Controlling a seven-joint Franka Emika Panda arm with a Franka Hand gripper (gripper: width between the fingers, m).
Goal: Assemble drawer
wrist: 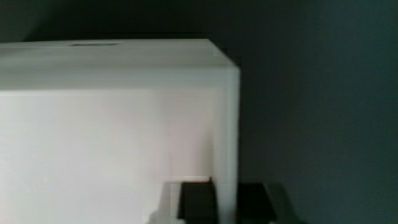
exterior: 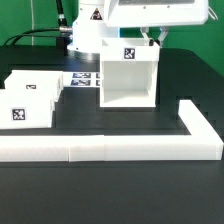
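The drawer's large white cube-like housing (exterior: 127, 75) stands on the black table, its open side facing front and a tag on its top. My gripper (exterior: 157, 42) comes down over the housing's upper edge on the exterior view's right. In the wrist view my gripper (wrist: 228, 192) straddles a thin wall of the housing (wrist: 107, 110), with one dark finger (wrist: 196, 203) pressed against each face, so it is shut on that wall. Two small white tagged trays (exterior: 28, 108) (exterior: 38, 82) lie at the exterior view's left.
A long low white L-shaped wall (exterior: 110, 149) runs along the front and up the exterior view's right side. The marker board (exterior: 84, 77) lies flat behind the trays, beside the housing. The arm's white base (exterior: 88, 35) stands at the back.
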